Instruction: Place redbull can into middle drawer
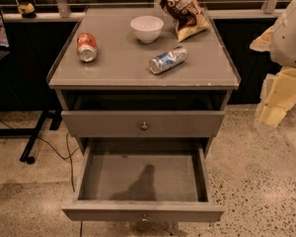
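Nearest the camera, the middle drawer (113, 212) stands pulled well out from the grey cabinet, its front panel low in the view with a small round knob (144, 217) at the centre. Its flat grey bottom is bare apart from a dark shadow (144, 184) lying across the middle. Just above and behind it, the upper drawer (103, 124) sits nearly pushed in, with its own small knob (144, 126) in the middle of the face. The cabinet stands on a speckled floor (256, 181), and a thin dark cable (64, 147) trails over it on the left. To the right of the cabinet, level with the upper drawer and the tabletop edge, the tool (281, 95) hangs at the end of a pale arm, well apart from everything on the cabinet; whether it is released or clenched cannot be told from this angle. On the tabletop (118, 68), the redbull can (167, 59) lies on its side right of centre, angled with one end toward the front-left and the other toward the back-right. On the left, well apart from it, an orange-red can (87, 47) also lies on its side. Farther back, a white bowl (147, 28) stands upright near the middle. Just to its right, a snack bag (181, 9) lies at the back edge, above the redbull can. Behind the cabinet runs a ledge (39, 17) with a small, indistinct object at its left.
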Robot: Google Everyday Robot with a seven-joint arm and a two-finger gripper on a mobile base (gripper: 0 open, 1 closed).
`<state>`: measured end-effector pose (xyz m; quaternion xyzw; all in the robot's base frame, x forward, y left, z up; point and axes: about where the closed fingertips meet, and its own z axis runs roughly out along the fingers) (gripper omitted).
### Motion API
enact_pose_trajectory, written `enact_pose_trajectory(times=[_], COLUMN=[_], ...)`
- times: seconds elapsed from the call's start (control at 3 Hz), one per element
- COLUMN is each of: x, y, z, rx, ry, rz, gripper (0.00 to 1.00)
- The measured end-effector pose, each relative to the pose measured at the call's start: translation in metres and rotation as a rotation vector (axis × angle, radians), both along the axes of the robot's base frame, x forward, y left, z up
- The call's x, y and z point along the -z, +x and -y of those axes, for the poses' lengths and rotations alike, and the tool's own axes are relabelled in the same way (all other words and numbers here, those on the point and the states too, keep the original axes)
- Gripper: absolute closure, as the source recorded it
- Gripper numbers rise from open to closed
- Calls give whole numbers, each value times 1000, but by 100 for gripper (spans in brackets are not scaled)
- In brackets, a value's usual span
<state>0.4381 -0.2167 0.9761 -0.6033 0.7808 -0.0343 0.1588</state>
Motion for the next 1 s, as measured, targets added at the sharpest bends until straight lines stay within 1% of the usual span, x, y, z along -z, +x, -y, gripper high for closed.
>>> enact_pose_trajectory(times=[0.33,0.67,1.0], x=[0,-3,-7], y=[0,1,12], z=[0,1,2], rx=[0,-2,-84], ry=[0,15,32], rz=[0,22,54], gripper=[0,0,0])
